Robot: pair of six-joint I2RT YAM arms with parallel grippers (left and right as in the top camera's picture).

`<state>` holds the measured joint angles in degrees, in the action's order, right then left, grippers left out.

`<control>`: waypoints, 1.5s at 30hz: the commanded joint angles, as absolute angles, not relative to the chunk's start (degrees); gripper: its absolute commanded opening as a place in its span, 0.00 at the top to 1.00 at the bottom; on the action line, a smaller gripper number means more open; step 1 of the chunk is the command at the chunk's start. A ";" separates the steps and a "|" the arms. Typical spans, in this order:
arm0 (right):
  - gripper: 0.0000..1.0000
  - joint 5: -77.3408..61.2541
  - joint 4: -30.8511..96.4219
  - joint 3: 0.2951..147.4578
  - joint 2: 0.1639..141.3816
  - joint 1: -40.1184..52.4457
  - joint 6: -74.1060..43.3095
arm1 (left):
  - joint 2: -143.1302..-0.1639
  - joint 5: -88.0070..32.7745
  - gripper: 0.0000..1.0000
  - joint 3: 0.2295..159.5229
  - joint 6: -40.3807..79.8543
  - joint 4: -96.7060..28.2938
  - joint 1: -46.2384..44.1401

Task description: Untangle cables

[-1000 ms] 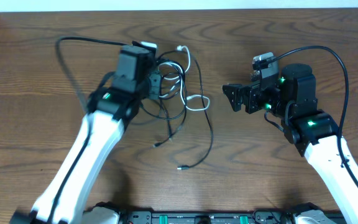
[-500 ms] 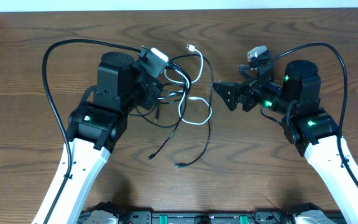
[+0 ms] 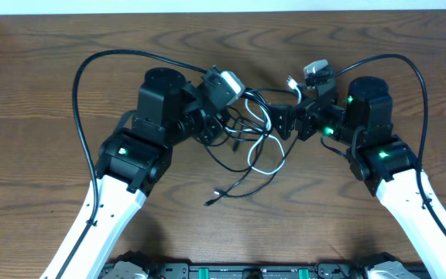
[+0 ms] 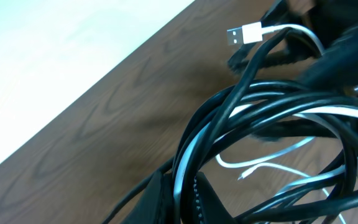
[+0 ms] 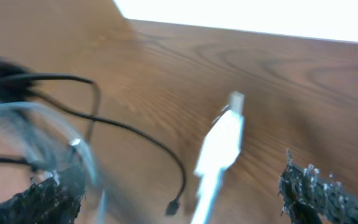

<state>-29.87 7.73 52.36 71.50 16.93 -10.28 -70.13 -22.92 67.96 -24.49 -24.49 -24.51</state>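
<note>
- Presently, left gripper (image 3: 220, 130): clenched on the cables (image 3: 257, 141), bundle at mid-table between both arms.
- Right gripper (image 3: 285, 120): spread wide, empty, white plug (image 5: 224, 137) just ahead.
- Risk: knot tightened by a hard pull; plug missed on closing.
- Since earlier: bundle carried rightward, right gripper closer.

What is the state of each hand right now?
Left hand: closed on the cables.
Right hand: open, holding nothing.
</note>
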 commanded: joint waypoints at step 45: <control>0.06 -42.52 2.94 52.71 76.07 13.45 -10.59 | -58.67 7.35 0.92 68.49 -22.74 -25.39 -25.69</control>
